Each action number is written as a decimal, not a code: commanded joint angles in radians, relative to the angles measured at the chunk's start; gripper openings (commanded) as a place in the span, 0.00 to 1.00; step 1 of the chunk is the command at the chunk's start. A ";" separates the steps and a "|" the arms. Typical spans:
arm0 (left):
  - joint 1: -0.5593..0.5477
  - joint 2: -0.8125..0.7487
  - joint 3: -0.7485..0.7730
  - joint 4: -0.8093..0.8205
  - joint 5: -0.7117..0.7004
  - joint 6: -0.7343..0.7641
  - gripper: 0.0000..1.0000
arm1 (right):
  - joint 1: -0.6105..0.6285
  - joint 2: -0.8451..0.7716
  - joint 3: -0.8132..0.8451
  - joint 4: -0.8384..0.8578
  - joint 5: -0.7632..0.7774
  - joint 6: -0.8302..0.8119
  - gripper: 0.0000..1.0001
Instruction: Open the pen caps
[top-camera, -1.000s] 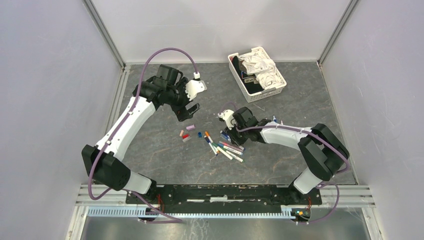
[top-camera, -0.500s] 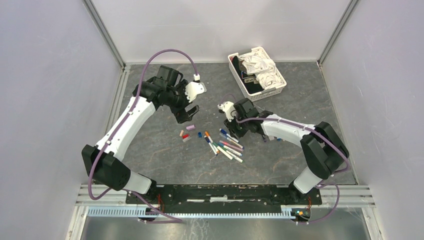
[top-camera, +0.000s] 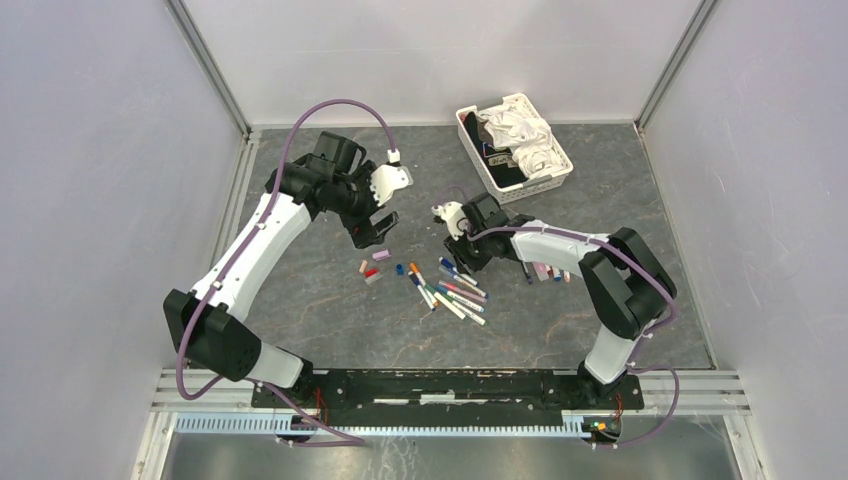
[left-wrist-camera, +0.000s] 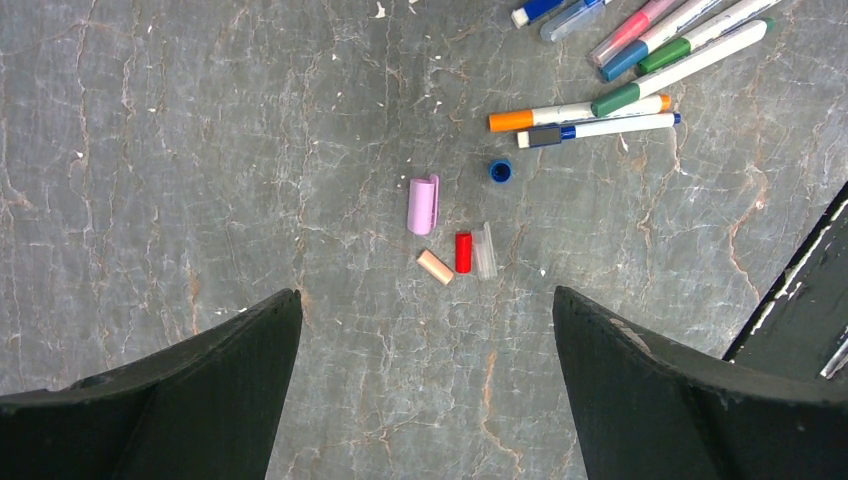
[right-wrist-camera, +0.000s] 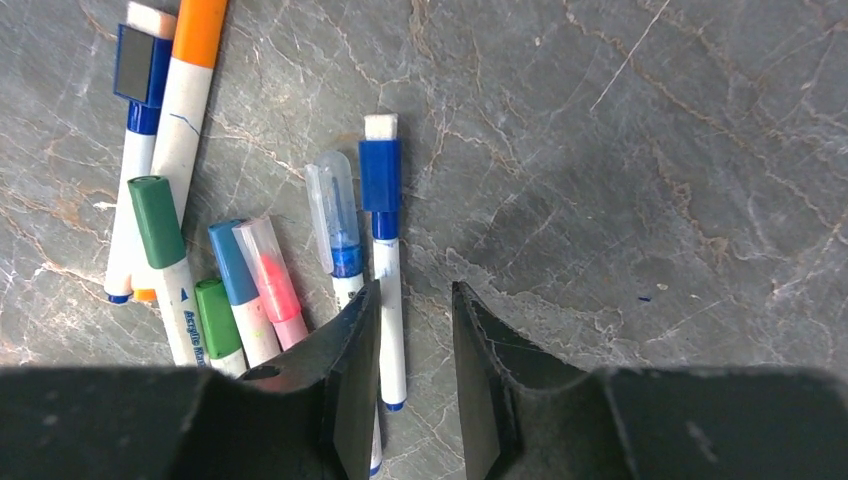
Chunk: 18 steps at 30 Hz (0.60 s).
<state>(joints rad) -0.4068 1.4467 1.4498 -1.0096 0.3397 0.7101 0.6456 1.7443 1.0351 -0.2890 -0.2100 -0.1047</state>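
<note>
Hovering above a grey, marble-veined table (top-camera: 600, 200), two robot arms are seen at work over a scatter of slim marker pens (top-camera: 452, 290). The right claw (right-wrist-camera: 412, 330) is held low over the pile with its dark fingers (right-wrist-camera: 352, 350) nearly together; a narrow gap is left, and a white pen with a blue collar (right-wrist-camera: 384, 250) lies within that gap, close along the left finger, so whether it is pinched cannot be told. It is probably lined up this way so one barrel can be gripped while its cap is pulled. Just left of this claw lie more pens with smooth coloured ends: green, blue, orange, and two with clear caps.

The left claw (left-wrist-camera: 425, 340) is held high and wide apart, empty, perhaps waiting to take a cap. Straight ahead of its fingers lie loose pen caps (left-wrist-camera: 455, 235) already off: a lilac one with a clip (left-wrist-camera: 423, 204), a red stub (left-wrist-camera: 463, 252), a peach stub, a clear one, and a round blue one (left-wrist-camera: 500, 170). All are small, glossy plastic cylinders.
</note>
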 joint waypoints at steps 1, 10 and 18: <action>0.004 0.003 0.023 -0.013 0.013 0.023 1.00 | 0.000 0.023 -0.008 0.024 0.004 0.004 0.36; 0.004 0.004 0.028 -0.021 0.011 0.029 1.00 | 0.001 0.035 -0.049 0.039 0.072 -0.004 0.36; 0.003 0.023 0.010 -0.055 0.084 0.051 1.00 | -0.011 -0.010 -0.029 0.039 0.018 -0.005 0.06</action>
<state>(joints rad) -0.4068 1.4563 1.4502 -1.0325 0.3519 0.7105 0.6449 1.7672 1.0103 -0.2420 -0.1730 -0.1127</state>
